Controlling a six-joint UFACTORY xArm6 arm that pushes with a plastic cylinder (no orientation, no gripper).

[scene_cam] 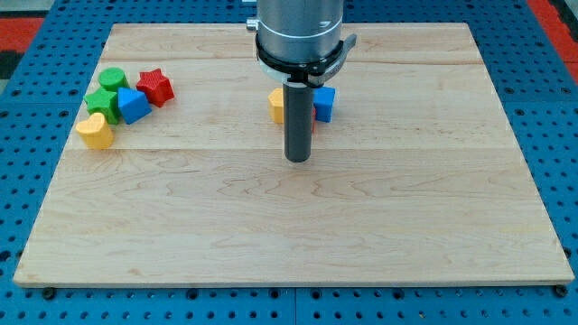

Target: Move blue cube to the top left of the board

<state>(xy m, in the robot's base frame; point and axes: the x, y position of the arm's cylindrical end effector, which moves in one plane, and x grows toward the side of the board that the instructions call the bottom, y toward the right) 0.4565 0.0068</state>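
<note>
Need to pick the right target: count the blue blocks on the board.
2. One blue block sits in the left cluster; the blue cube is just right of the rod, above my tip. Others could hide behind the rod.

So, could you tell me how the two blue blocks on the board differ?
The blue cube sits near the board's middle, just right of my rod and above my tip; the other blue block lies at the view's left. The cube is partly hidden by the rod; the other is in full view, packed among green, red and yellow blocks. Both share the same blue.
</note>
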